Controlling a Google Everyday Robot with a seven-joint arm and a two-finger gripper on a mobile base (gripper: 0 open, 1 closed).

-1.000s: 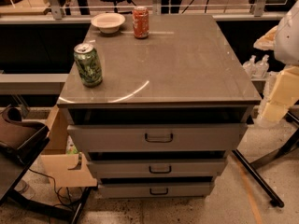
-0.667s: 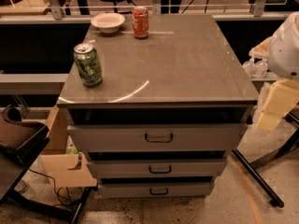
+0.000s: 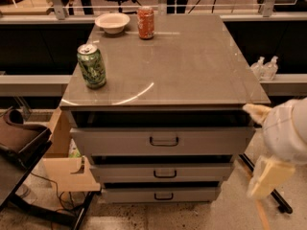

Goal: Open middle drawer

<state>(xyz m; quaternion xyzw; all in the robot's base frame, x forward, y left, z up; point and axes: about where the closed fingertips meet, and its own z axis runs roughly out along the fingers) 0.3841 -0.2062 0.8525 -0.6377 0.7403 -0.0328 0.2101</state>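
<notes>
The middle drawer is the shallow grey second drawer of the cabinet, with a small dark loop handle at its centre. It sits shut, flush between the taller top drawer and the lowest drawer. My gripper hangs at the cabinet's right front corner, to the right of the drawers and apart from the handle. Its two cream fingers are spread wide and hold nothing.
On the cabinet top stand a green can at the front left, and a red can and a white bowl at the back. Cardboard and a dark seat stand to the left. Two bottles sit at the right.
My gripper and arm have come down along the cabinet's right side, from well above the level of its top to just above it. The drawers and the cans have not moved.
</notes>
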